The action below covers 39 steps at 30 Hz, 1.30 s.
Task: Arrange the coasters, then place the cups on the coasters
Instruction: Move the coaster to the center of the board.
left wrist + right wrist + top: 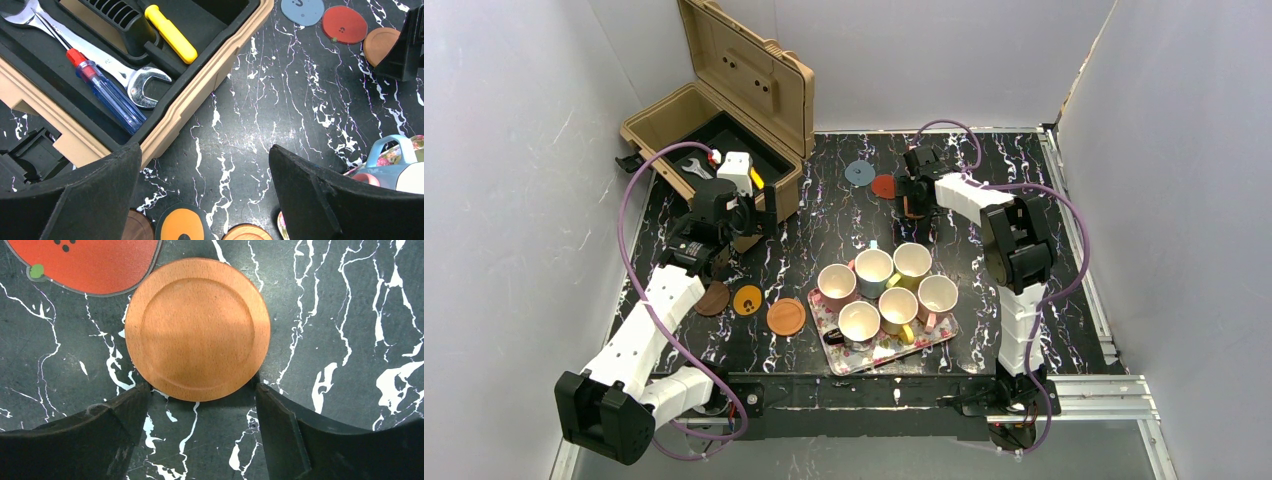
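Open tan toolbox [749, 80] back left, wrench [115, 67], blue screwdriver [107, 95], yellow-handled tool [171, 34] inside, floral tray [874, 355], black marbled table [844, 210]

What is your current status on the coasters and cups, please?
Left gripper jaws open, beside tool case. Right gripper jaws open at wooden coaster edge, coaster lying flat. Six cups on tray. Red coaster close beside.

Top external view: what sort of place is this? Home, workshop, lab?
Probably a robot lab test booth, not a home: plain pale grey partition walls box in a black white-veined marble-pattern tabletop, bare aluminium frame rails edge it, and an open tan plastic tool case sits far left.
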Tool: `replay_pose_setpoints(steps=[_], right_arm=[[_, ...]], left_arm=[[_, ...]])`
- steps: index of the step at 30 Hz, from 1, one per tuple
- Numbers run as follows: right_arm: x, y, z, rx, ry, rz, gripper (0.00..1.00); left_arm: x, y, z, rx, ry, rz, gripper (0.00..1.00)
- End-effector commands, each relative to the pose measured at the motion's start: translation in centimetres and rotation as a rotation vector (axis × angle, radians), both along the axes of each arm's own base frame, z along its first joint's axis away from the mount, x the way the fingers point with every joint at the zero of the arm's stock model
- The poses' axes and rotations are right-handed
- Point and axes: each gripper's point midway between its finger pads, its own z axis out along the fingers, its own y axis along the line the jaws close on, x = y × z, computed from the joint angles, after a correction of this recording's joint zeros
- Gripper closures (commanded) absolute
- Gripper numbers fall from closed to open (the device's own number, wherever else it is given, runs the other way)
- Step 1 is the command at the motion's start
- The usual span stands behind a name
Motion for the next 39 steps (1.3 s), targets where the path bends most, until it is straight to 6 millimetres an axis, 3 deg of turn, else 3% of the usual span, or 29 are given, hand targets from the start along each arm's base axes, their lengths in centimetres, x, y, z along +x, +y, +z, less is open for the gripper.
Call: replay_pose_setpoints(steps=[1,12,19,23,28,39], right_arm=[[-0.5,-0.5,1.4,-0.010,-0.019,0.004,0.13],[-1.7,0.0,8.2,0.108,-0.173,0.047,0.02],[-3.5,-2.3,11.1,0.157,-0.216,0.048,0.01],[-5.2,-4.1,12.2,0.186,-0.247,0.038,0.01],[-7.1,-5.8,13.7,0.198,-0.295,0.037,0.01],[-10.2,-5.7,15.0,0.263,-0.348,0.073,0.01]], left_arm=[[-0.2,0.3,0.9,-0.003,-0.023,0.007,0.03],[-0.4,0.1,0.9,-0.036,-0.035,0.009,0.05],[-2.0,-0.3,-1.0,-0.089,0.028,0.010,0.10],[-3.9,-0.3,-2.9,-0.154,0.083,0.050,0.11],[-6.2,-0.3,-6.7,-0.146,0.203,0.096,0.14],[-10.3,-2.6,-12.9,-0.147,0.351,0.179,0.18]])
